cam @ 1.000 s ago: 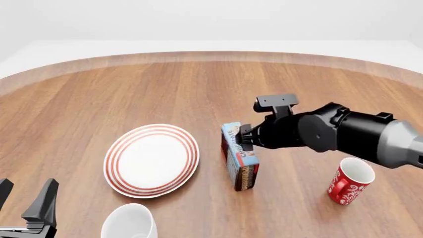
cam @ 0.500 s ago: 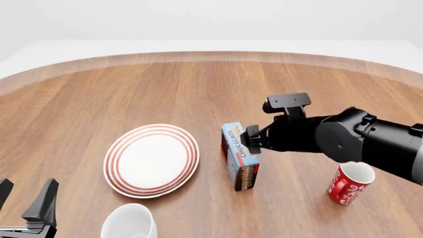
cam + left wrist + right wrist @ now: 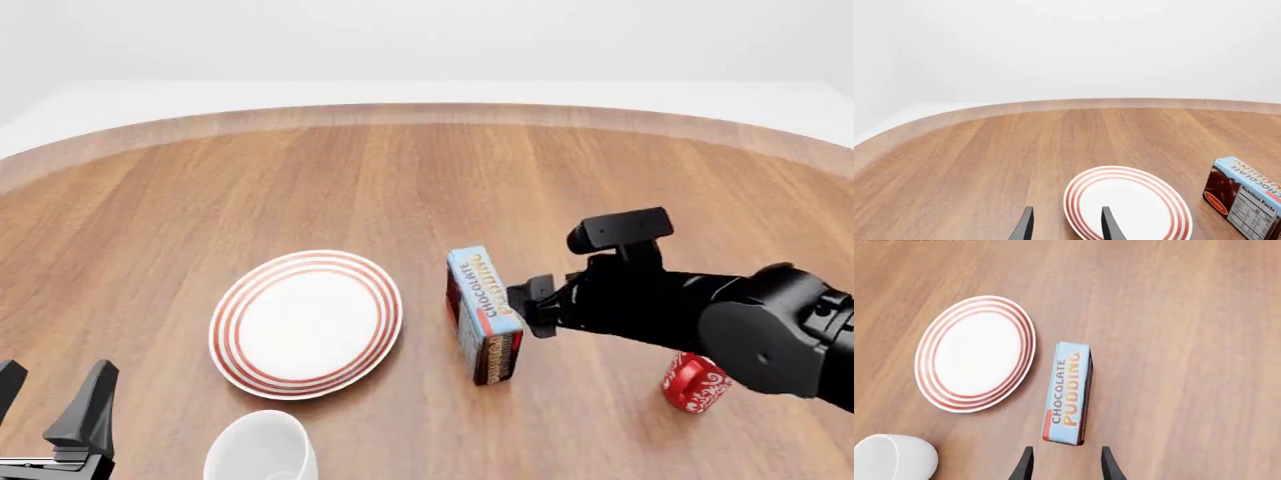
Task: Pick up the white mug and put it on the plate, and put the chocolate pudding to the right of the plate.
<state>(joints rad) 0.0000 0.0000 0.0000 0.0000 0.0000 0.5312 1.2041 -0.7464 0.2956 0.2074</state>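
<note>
The chocolate pudding (image 3: 483,316) stands on edge just right of the plate (image 3: 307,322), blue face up. My right gripper (image 3: 537,302) hangs a little to the carton's right, apart from it. In the right wrist view the gripper (image 3: 1065,467) is open with nothing between its fingers, and the pudding (image 3: 1067,392) lies just past the tips, beside the plate (image 3: 974,352) and the white mug (image 3: 894,458). The white mug (image 3: 262,448) stands at the near edge below the plate. My left gripper (image 3: 51,402) is open at the near left corner; the left wrist view shows this gripper (image 3: 1066,227) open and short of the plate (image 3: 1127,205).
A red mug with white swirls (image 3: 695,383) stands at the near right, mostly covered by my right arm. The wooden table's curved far edge (image 3: 427,112) runs across the back. The pudding (image 3: 1247,197) also shows at the side of the left wrist view.
My right gripper has drawn back from the pudding toward the near right, and the arm now covers most of the red mug. The carton, plate, white mug and left arm have not moved.
</note>
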